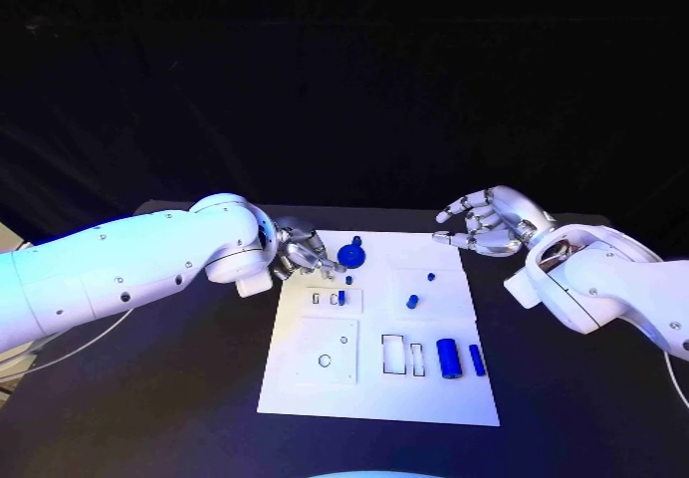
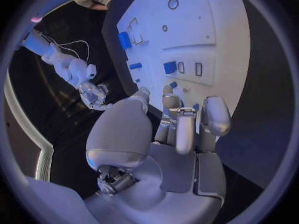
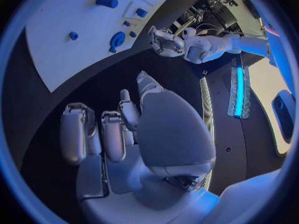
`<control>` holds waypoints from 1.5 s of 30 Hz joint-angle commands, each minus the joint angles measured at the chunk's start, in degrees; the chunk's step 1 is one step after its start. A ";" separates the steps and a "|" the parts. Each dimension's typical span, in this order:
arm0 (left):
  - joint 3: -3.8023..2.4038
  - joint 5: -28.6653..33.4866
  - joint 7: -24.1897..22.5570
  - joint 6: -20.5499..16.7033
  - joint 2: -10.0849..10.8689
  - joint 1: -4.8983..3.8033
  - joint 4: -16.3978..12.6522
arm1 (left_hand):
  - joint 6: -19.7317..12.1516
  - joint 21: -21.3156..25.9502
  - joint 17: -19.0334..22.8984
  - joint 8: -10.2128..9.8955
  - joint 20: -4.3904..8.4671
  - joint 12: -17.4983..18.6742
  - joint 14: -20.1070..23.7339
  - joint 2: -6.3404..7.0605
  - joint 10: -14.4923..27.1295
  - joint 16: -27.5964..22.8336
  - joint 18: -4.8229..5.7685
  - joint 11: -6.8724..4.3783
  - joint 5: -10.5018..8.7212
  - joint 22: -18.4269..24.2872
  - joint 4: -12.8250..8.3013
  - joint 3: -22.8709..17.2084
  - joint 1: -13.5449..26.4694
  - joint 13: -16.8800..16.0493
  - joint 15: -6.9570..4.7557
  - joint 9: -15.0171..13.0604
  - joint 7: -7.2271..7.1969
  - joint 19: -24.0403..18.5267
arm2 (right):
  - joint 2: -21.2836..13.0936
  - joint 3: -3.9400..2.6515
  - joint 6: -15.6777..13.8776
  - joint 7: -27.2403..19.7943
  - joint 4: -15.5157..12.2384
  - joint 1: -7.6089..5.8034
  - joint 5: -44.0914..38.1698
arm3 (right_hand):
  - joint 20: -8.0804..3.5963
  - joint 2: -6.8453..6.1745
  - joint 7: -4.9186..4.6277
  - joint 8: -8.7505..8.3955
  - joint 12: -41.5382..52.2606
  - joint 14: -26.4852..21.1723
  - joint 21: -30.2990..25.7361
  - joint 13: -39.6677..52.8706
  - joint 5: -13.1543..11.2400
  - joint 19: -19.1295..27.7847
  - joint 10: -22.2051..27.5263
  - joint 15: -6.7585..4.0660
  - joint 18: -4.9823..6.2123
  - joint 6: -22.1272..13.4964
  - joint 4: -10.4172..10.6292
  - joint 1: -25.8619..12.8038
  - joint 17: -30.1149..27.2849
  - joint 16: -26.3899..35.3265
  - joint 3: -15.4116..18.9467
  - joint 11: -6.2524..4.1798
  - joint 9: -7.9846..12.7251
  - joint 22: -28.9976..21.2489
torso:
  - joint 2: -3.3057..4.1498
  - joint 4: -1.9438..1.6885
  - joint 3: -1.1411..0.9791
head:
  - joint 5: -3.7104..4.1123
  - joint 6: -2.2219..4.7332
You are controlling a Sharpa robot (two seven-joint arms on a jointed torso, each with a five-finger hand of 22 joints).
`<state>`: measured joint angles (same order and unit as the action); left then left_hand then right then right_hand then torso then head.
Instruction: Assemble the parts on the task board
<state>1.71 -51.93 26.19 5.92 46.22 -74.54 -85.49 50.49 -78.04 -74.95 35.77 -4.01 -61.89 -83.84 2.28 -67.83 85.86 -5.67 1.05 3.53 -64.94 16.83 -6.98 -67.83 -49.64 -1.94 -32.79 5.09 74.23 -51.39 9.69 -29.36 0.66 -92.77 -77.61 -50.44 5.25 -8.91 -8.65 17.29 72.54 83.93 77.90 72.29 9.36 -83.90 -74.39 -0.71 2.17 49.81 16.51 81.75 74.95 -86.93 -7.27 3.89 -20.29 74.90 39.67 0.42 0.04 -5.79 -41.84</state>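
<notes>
White plate of the task board [image 1: 376, 393] lies in the middle of the black table [image 1: 187, 398] before me. I can read no writing or label on it, only outlined slots and small holes.

My left hand [image 1: 305, 252] hangs over the board's far left corner, fingers curled downward just beside a round blue part [image 1: 351, 259]; whether they pinch anything I cannot tell. From my left wrist, my fingers [image 2: 176, 119] point at the board with small blue parts ahead of them.

My right hand [image 1: 488, 225] hovers off the board's far right corner, over the table, fingers apart and holding nothing.

Two blue cylinders [image 1: 448, 358] lie side by side near the board's right edge. Smaller blue parts [image 1: 412, 300] sit mid-board.
</notes>
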 commanded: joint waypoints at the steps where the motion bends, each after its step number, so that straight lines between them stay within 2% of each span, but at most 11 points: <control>1: 0.55 -4.25 5.93 4.92 -1.72 -0.59 1.34 | -0.39 -0.46 -8.13 0.30 -0.05 -0.63 -3.76 -0.13 -0.65 0.35 0.71 -0.04 -0.10 -0.50 0.10 -0.32 0.65 -0.58 -0.39 -0.29 0.00 0.53 | 0.19 -0.05 -0.63 -1.69 0.90 -0.12 2.97 | 0.31 -0.04 0.03 0.25 -0.20 4.28 -0.38 -0.09 0.37 -0.22 0.39 0.30 0.77 -0.53 -0.05 0.39 7.80 0.32 0.40 -0.03 0.09 6.72 | 0.05 0.00 -0.02 | -0.10 -0.04; 5: 1.20 -4.70 7.04 5.18 -3.91 -1.02 2.92 | -0.45 -1.52 -9.00 0.59 0.00 -1.47 -4.09 -0.54 -1.16 0.86 1.07 -0.14 0.02 -2.45 0.06 -0.59 0.92 -1.63 -0.46 -1.07 -0.12 1.68 | 0.51 -0.07 -0.85 -1.91 1.75 -0.23 3.53 | 0.35 0.05 -0.08 0.16 -1.36 4.06 -1.95 -1.20 0.70 0.50 1.54 0.37 1.11 -1.00 0.01 0.44 6.96 0.75 0.39 0.07 0.20 5.71 | 0.08 0.17 0.01 | -0.32 -0.15; 9: 1.55 -4.89 7.51 5.95 -5.33 -1.21 3.72 | -0.54 -1.92 -9.47 0.61 0.02 -1.88 -4.26 -0.67 -1.45 1.12 1.21 -0.16 0.05 -3.22 0.06 -0.72 0.95 -2.18 -0.48 -1.26 -0.13 2.15 | 0.79 -0.08 -0.83 -1.95 2.17 -0.30 3.71 | 0.37 0.06 -0.13 0.13 -1.60 4.02 -2.13 -1.42 0.74 0.58 1.79 0.40 1.15 -1.17 0.00 0.47 6.85 0.82 0.39 0.11 0.23 5.60 | 0.12 0.20 -0.03 | -0.33 -0.32; 14: 1.98 -5.32 7.87 7.46 -6.47 -1.31 4.31 | -1.10 -2.25 -9.88 0.37 0.05 -2.04 -4.40 -0.77 -1.40 1.36 1.29 -0.10 0.03 -3.71 0.05 -0.97 1.13 -2.33 -0.46 -1.64 -0.03 2.40 | 1.09 -0.08 -0.69 -1.91 2.52 -0.34 3.74 | 0.39 0.11 -0.16 0.10 -1.77 4.01 -2.26 -1.58 0.80 0.63 1.98 0.43 1.17 -1.31 -0.02 0.54 6.82 0.85 0.36 0.14 0.27 5.53 | 0.10 0.30 -0.05 | -0.27 -0.19; 19: 2.48 -5.19 8.04 8.24 -7.45 -1.32 5.20 | -1.24 -2.37 -10.02 0.29 0.04 -2.12 -4.45 -0.90 -1.39 1.44 1.33 -0.05 0.02 -3.90 0.08 -1.05 1.31 -2.46 -0.42 -1.78 0.03 2.49 | 1.18 -0.09 -0.64 -1.82 2.64 -0.35 3.51 | 0.40 0.16 -0.18 0.11 -1.75 4.00 -2.33 -1.56 0.87 0.67 1.98 0.44 1.18 -1.35 -0.02 0.59 6.82 0.86 0.32 0.16 0.28 5.49 | 0.20 0.10 0.04 | -0.11 -0.19; 22: 2.71 -4.84 8.06 8.57 -8.03 -1.32 5.56 | -1.27 -2.42 -10.03 0.28 0.04 -2.15 -4.45 -0.93 -1.38 1.45 1.34 -0.03 0.00 -4.00 0.09 -1.06 1.42 -2.49 -0.41 -1.83 0.05 2.54 | 1.32 -0.09 -0.56 -1.79 2.76 -0.36 3.44 | 0.40 0.16 -0.18 0.11 -1.75 4.00 -2.33 -1.56 0.87 0.67 1.98 0.44 1.18 -1.35 -0.02 0.59 6.82 0.86 0.32 0.16 0.28 5.49 | 0.23 0.14 0.05 | -0.09 -0.31; 37: 3.05 -3.46 8.04 10.26 -9.09 -1.28 6.35 | -1.31 -2.53 -10.12 0.25 0.01 -2.20 -4.48 -1.02 -1.33 1.50 1.37 0.02 -0.03 -4.16 0.09 -1.06 1.81 -2.57 -0.36 -2.04 0.09 2.59 | 1.94 -0.09 -0.09 -1.60 3.22 -0.36 3.38 | 0.42 0.31 -0.20 0.15 -1.80 3.97 -2.35 -1.61 1.04 0.66 2.05 0.46 1.18 -1.40 0.00 0.65 6.74 0.92 0.25 0.18 0.29 5.50 | 0.21 0.01 0.02 | 0.02 -0.74; 41: 3.16 -2.93 7.94 10.86 -9.32 -1.27 6.37 | -1.31 -2.54 -10.21 0.25 0.01 -2.09 -4.50 -1.07 -1.23 1.55 1.37 0.02 -0.02 -4.19 0.08 -1.10 1.83 -2.40 -0.35 -2.08 0.08 2.59 | 2.03 -0.09 -0.04 -1.48 3.34 -0.36 3.47 | 0.42 0.31 -0.20 0.15 -1.80 3.97 -2.35 -1.61 1.04 0.66 2.05 0.46 1.18 -1.40 0.00 0.65 6.74 0.92 0.25 0.18 0.29 5.50 | 0.18 0.05 0.06 | 0.10 -0.86; 45: 3.25 -2.57 7.85 11.19 -9.48 -1.26 6.47 | -1.30 -2.58 -10.21 0.25 0.00 -2.06 -4.50 -1.15 -1.18 1.55 1.38 0.02 0.01 -4.24 0.04 -1.19 1.79 -2.38 -0.34 -2.15 0.07 2.61 | 2.11 -0.09 0.07 -1.38 3.36 -0.36 3.49 | 0.43 0.38 -0.21 0.17 -1.72 3.98 -2.44 -1.54 1.10 0.70 1.98 0.47 1.19 -1.42 0.00 0.68 6.75 0.91 0.20 0.19 0.30 5.45 | 0.14 0.14 0.00 | 0.07 -0.95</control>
<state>4.96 -55.62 34.12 15.34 36.88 -75.76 -79.05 49.67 -80.31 -74.92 36.08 -4.00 -63.81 -84.04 1.00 -69.13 87.22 -4.77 0.93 3.53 -69.13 16.75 -7.85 -66.55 -52.11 -2.14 -34.89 5.11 76.49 -49.34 9.62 -29.97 -0.34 -89.40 -77.95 -46.93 5.56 -8.68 -8.94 17.29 71.13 83.92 75.76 70.76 10.11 -83.59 -72.67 -0.72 3.05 48.77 16.51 81.97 74.92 -86.27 -7.28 4.20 -20.06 74.92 39.85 0.48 0.08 -5.71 -42.74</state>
